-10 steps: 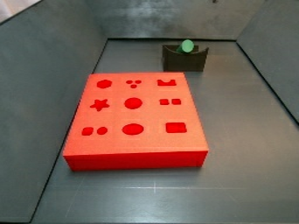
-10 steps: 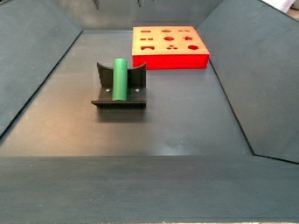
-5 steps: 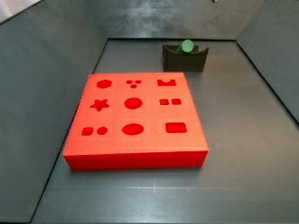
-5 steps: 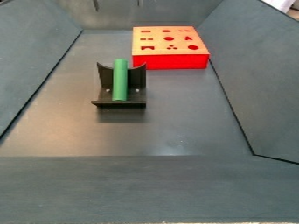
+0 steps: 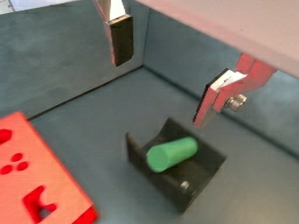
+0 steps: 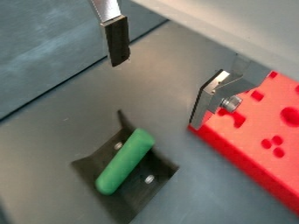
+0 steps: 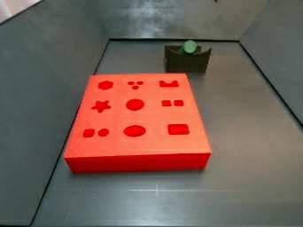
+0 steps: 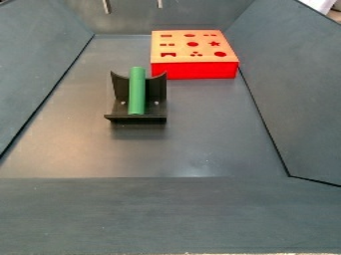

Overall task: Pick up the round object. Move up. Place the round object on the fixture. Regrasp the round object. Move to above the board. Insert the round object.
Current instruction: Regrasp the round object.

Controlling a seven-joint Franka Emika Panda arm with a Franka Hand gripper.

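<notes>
Hand [image 5: 163,74] hangs high above the fixture [image 5: 176,171], its silver fingers [image 6: 115,39] spread wide with nothing between them. Resting in the fixture's notch is the round object [image 6: 124,161], well apart from the board [image 8: 193,53]; in a side view the board sits toward one o'clock from the peg [image 8: 135,89]. Regrasping looks like the step at hand. Directly beneath the open hand lies the peg, its long axis running along the notch, so the fingers would need to straddle it crosswise.
</notes>
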